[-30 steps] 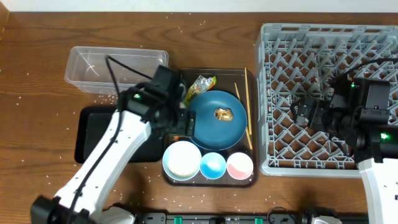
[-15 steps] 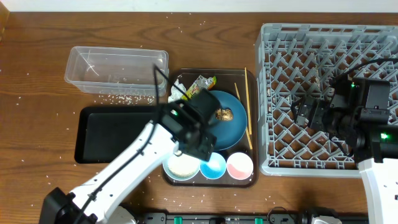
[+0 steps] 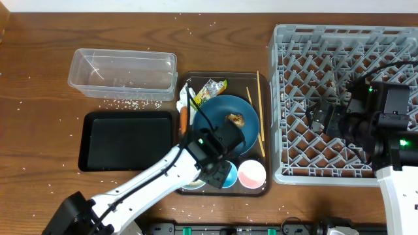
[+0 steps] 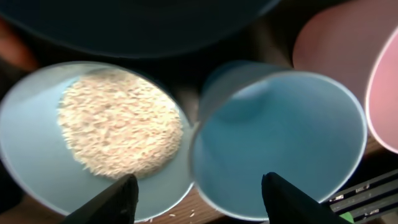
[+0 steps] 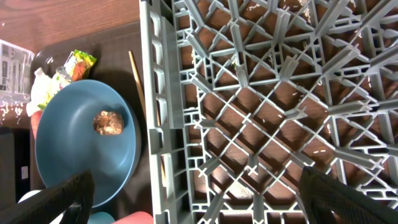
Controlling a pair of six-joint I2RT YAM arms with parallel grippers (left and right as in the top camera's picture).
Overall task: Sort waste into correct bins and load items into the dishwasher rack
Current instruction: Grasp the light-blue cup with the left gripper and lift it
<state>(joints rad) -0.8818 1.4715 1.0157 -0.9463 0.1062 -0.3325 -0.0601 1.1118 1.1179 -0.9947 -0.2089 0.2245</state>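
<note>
My left gripper [image 3: 214, 171] [image 4: 196, 199] is open and empty, low over the white bowl [image 4: 37, 155] of rice grains [image 4: 118, 121] and the light-blue cup [image 4: 280, 143]; the gap between them lies between its fingers. The pink cup [image 3: 252, 173] stands to the right. The dark-blue plate [image 3: 247, 130] carries the brown lump [image 3: 236, 119]. The wrapper [image 3: 213, 87], tissue [image 3: 185, 96], carrot [image 3: 184, 116] and chopsticks [image 3: 260, 111] lie on the brown tray [image 3: 251, 79]. My right gripper [image 3: 320, 119] [image 5: 199, 199] is open and empty above the grey rack [image 3: 346, 39].
The clear tub [image 3: 124, 72] stands at the back left, with the black tray [image 3: 127, 140] in front of it. Loose rice grains are scattered over the wooden table. The left arm crosses the tray's front left corner and hides most of the bowl from overhead.
My left arm has swung right and forward, from beside the plate's left edge to over the bowl and the light-blue cup. The carrot and tissue now show. The right arm has not moved.
</note>
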